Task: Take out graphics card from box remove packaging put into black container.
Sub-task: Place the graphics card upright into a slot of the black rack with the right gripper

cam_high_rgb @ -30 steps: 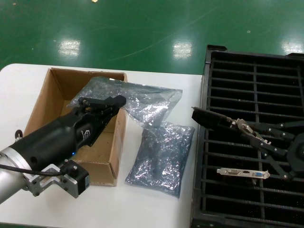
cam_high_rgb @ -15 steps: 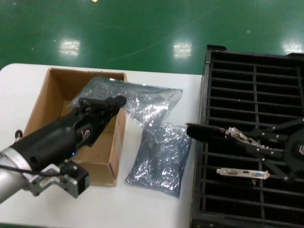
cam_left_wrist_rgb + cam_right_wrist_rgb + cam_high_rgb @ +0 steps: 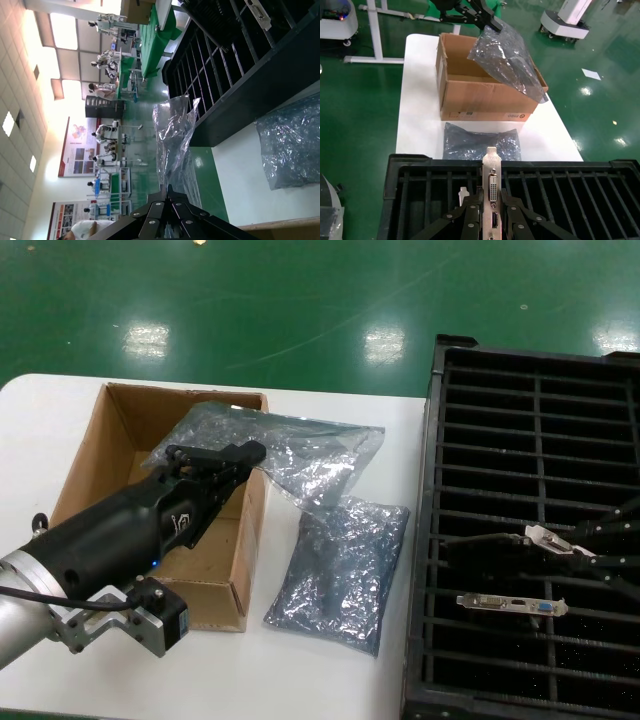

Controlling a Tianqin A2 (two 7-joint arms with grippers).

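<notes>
My left gripper (image 3: 240, 452) hangs over the brown box (image 3: 110, 455), shut on a corner of the crinkly grey packaging (image 3: 310, 455), which droops over the box's right wall. In the left wrist view that packaging (image 3: 175, 132) stands just past the shut tips of the left gripper (image 3: 167, 188). My right gripper (image 3: 580, 548) is over the black container (image 3: 520, 390), shut on the graphics card (image 3: 545, 537) by its silver bracket. The dark board is above the ribs. The right wrist view shows the graphics card's bracket (image 3: 491, 172) clamped upright in the right gripper (image 3: 491, 202).
A second grey bag (image 3: 340, 565) lies flat on the white table (image 3: 320, 680) between box and container. Another card's bracket (image 3: 510, 603) sits in a slot nearer me. Green floor lies beyond the table's far edge.
My right gripper has moved right and down with the graphics card, taking the board from above the container's left rim to above the ribs. The left arm and its bag have not moved.
</notes>
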